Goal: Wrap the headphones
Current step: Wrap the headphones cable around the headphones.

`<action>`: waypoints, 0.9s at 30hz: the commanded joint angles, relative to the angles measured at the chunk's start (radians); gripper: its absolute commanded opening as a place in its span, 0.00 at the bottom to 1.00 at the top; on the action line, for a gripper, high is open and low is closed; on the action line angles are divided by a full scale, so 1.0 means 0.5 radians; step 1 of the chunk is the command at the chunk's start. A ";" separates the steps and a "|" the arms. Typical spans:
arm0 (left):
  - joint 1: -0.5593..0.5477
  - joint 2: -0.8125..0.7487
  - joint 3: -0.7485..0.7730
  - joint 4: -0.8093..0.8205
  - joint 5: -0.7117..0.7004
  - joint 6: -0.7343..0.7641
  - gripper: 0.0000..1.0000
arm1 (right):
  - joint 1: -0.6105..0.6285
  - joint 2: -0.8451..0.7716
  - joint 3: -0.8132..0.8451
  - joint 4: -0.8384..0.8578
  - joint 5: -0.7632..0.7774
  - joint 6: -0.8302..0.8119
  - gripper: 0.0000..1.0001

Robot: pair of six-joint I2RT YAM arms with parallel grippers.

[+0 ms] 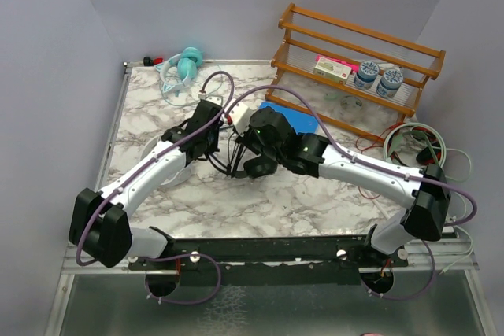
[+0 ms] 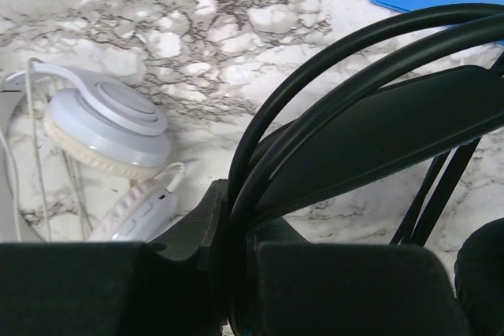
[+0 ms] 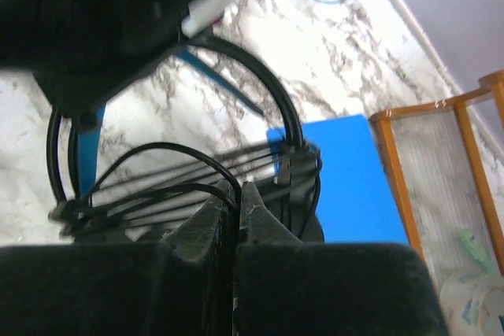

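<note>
The white-and-grey marble counter is carrying three headsets. The black over-ear headphones with blue accents are being held mid-counter: the left hand is clamping their headband, and the right hand is pinching together on their thin black cable. The white over-ear headphones are lying just beside them. The teal headphones are sitting at the far left corner.

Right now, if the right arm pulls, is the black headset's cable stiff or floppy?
Likely floppy: the cable curves in a slack arc out of the right gripper, which is shut on it. It looks thin, so probably light and apt to slip. The black headphones, clamped by the left gripper, show rigid-looking arched rails and should hold shape.
</note>
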 commanded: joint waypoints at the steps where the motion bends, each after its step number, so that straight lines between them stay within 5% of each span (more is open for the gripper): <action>1: -0.100 0.037 -0.013 0.047 0.115 0.022 0.00 | -0.021 0.002 -0.025 0.569 0.142 -0.154 0.00; 5: -0.146 0.056 -0.032 0.045 0.116 -0.016 0.00 | -0.040 0.058 -0.003 0.635 0.108 -0.128 0.01; 11: -0.147 0.108 0.004 -0.016 0.048 -0.077 0.00 | -0.060 0.076 0.107 0.238 0.075 0.051 0.01; 27: -0.166 0.163 0.044 -0.003 0.176 -0.112 0.00 | -0.322 -0.220 -0.234 0.439 -0.362 0.180 0.00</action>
